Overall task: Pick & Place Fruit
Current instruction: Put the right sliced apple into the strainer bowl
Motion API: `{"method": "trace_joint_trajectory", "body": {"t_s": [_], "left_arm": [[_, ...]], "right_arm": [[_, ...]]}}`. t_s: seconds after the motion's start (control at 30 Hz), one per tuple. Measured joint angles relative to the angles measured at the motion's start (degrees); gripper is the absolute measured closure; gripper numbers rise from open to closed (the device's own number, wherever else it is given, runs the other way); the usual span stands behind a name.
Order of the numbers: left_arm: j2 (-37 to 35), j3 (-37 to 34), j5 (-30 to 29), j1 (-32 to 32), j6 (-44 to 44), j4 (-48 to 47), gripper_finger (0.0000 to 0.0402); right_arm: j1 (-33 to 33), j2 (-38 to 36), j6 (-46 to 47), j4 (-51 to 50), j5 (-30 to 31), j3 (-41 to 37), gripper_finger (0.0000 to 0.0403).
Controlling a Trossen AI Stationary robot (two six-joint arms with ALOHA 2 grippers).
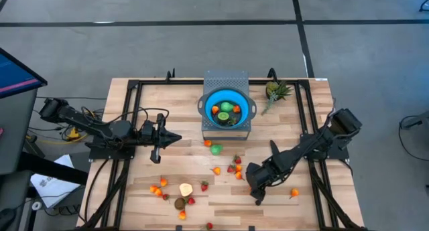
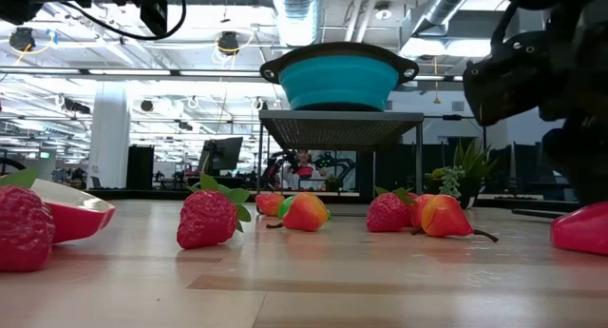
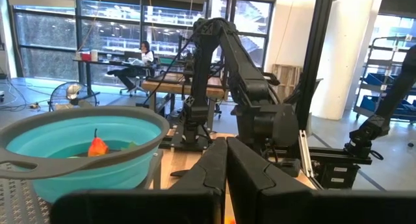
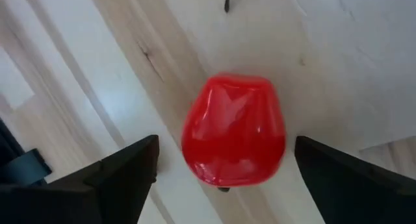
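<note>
Fingers of the right gripper (image 4: 221, 169) are standing wide apart, straddling a glossy red fruit (image 4: 234, 130), possibly an apple, lying on the table (image 1: 315, 211) near its front edge. Left gripper (image 1: 175, 138) is waiting shut, pointing across the table's middle.

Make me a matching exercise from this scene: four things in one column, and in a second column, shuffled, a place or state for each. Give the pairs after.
Things
1. blue bowl
2. left gripper
3. right gripper
4. pineapple piece

Places or states
A. fingers spread wide, one on either side of a glossy red fruit on the wood
B. at the table's far right corner, beside the stand
C. raised on a grey perforated stand, with fruit inside
D. fingers shut, empty, pointing toward the table's middle

Pairs: 1-C, 2-D, 3-A, 4-B
</note>
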Motion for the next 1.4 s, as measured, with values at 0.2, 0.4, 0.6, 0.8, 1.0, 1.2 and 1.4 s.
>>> {"method": "trace_joint_trajectory", "body": {"t_s": [0.2, 0.4, 0.6, 0.8, 1.0, 1.2, 1.4], "left_arm": [[-0.01, 0.02, 0.02, 0.0, 0.0, 0.0, 0.04], [-0.02, 0.0, 0.02, 0.0, 0.02, 0.0, 0.04], [-0.02, 0.01, 0.02, 0.0, 0.0, 0.0, 0.04], [0.0, 0.02, 0.03, 0.0, 0.02, 0.0, 0.04], [0.0, 0.02, 0.04, 0.0, 0.0, -0.04, 0.04], [-0.02, 0.0, 0.04, 0.0, 0.0, -0.04, 0.04], [-0.01, 0.01, 0.04, 0.0, 0.01, -0.04, 0.04]], "right_arm": [[-0.53, 0.77, 1.77, -0.19, 0.07, -0.01, 0.0078], [-1.53, 0.96, 5.55, -1.85, 0.1, 0.0, 0.0106], [-3.08, 1.05, 6.27, -2.7, -0.32, 0.05, 0.0123], [-4.7, 1.4, 4.1, -7.82, 1.67, 3.11, 0.0128], [-5.64, 1.36, 1.81, -15.92, 5.3, 5.9, 0.0129], [-6.07, 1.35, -0.16, -16.63, 5.66, 5.97, 0.0129], [-5.98, 1.27, -1.41, -16.57, 6.21, 5.99, 0.0129]]}}
